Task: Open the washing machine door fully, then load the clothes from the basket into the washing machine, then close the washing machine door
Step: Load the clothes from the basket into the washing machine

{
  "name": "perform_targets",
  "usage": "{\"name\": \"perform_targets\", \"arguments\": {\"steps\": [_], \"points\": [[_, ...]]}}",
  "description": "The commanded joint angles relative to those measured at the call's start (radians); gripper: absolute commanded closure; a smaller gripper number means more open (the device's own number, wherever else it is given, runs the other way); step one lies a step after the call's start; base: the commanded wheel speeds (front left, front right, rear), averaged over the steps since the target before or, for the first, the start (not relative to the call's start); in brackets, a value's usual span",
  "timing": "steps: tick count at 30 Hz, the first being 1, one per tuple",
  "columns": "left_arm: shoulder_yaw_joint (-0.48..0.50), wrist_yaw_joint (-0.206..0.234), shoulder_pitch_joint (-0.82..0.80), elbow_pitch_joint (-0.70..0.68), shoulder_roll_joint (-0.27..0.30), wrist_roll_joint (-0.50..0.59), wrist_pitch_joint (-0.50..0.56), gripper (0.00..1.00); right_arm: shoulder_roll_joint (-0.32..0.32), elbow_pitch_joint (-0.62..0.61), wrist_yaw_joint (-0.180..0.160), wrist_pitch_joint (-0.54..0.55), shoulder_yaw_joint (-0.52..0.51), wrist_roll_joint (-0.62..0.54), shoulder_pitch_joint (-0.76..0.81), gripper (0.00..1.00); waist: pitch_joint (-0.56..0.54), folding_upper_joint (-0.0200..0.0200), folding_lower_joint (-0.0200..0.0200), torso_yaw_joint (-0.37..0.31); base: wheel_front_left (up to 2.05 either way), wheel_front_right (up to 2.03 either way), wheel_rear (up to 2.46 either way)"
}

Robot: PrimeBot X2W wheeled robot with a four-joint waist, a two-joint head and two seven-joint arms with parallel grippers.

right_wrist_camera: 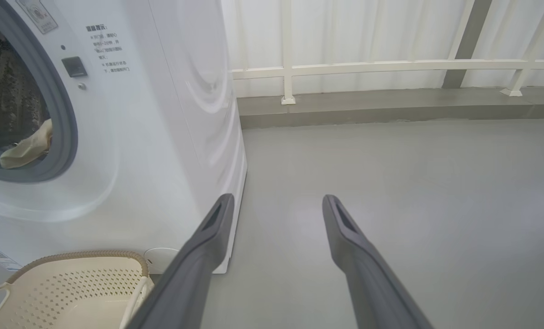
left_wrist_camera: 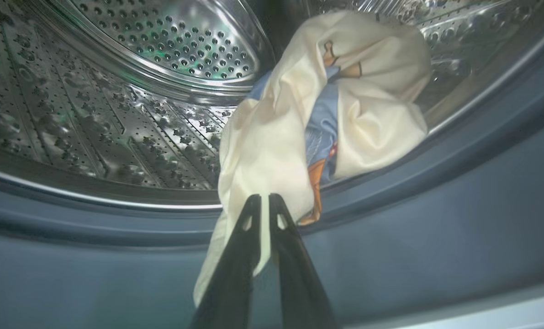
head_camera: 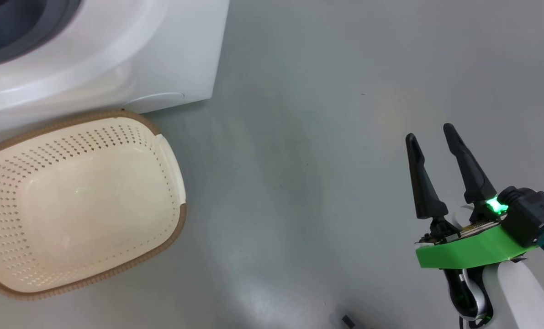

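Observation:
My left gripper (left_wrist_camera: 265, 198) is shut on a cream fold of the clothes (left_wrist_camera: 367, 100). The cream and light blue bundle lies at the drum's mouth and hangs out over the grey rubber ring (left_wrist_camera: 436, 183). The steel drum (left_wrist_camera: 162, 45) lies behind it. The washing machine (head_camera: 162, 55) stands at the upper left, its door out of view. In the right wrist view the clothes (right_wrist_camera: 25, 148) show inside the washing machine (right_wrist_camera: 162, 114). The basket (head_camera: 80, 196) sits empty in front of it. My right gripper (head_camera: 430, 132) is open over bare floor at the lower right, holding nothing.
Grey floor spreads to the right of the machine. A white railing (right_wrist_camera: 390, 67) on a low kerb, with pale curtains behind, closes the far side. A small dark object (head_camera: 347, 321) lies on the floor near the bottom edge. The basket (right_wrist_camera: 71, 283) stands by the machine's front.

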Motion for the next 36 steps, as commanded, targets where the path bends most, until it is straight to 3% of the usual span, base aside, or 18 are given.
{"name": "perform_targets", "arguments": {"steps": [1,17,19,20,21,36], "points": [[0.008,-0.001,-0.028,-0.023,0.037,-0.016,-0.022,1.00,-0.006,-0.023,0.004,-0.008,0.027,0.007,0.013,0.00,-0.003,-0.0001,-0.0001,-0.003,0.00,0.00,0.00],[0.024,-0.040,-0.049,-0.099,0.014,-0.084,-0.146,0.97,0.004,-0.024,0.004,-0.008,0.039,0.013,0.006,0.00,0.005,-0.0001,-0.0001,-0.035,0.00,0.00,0.00],[0.032,-0.042,-0.035,-0.122,0.013,-0.098,-0.148,0.67,0.006,-0.024,0.004,-0.008,0.039,0.014,0.005,0.00,0.007,-0.0001,-0.0001,-0.036,0.00,0.00,0.00],[0.033,-0.042,-0.026,-0.140,0.013,-0.102,-0.148,0.27,0.006,-0.024,0.004,-0.008,0.037,0.014,0.004,0.00,0.007,-0.0001,-0.0001,-0.036,0.00,0.00,0.00],[0.037,-0.041,-0.015,-0.157,0.012,-0.107,-0.149,0.00,0.007,-0.023,0.004,-0.008,0.035,0.014,0.003,0.00,0.006,-0.0001,-0.0001,-0.035,0.00,0.00,0.00],[0.110,-0.047,0.210,-0.364,-0.043,-0.190,-0.149,0.00,-0.029,-0.016,0.004,-0.008,0.035,0.000,-0.018,0.00,-0.095,-0.0001,-0.0001,0.020,0.00,0.00,0.00]]}}
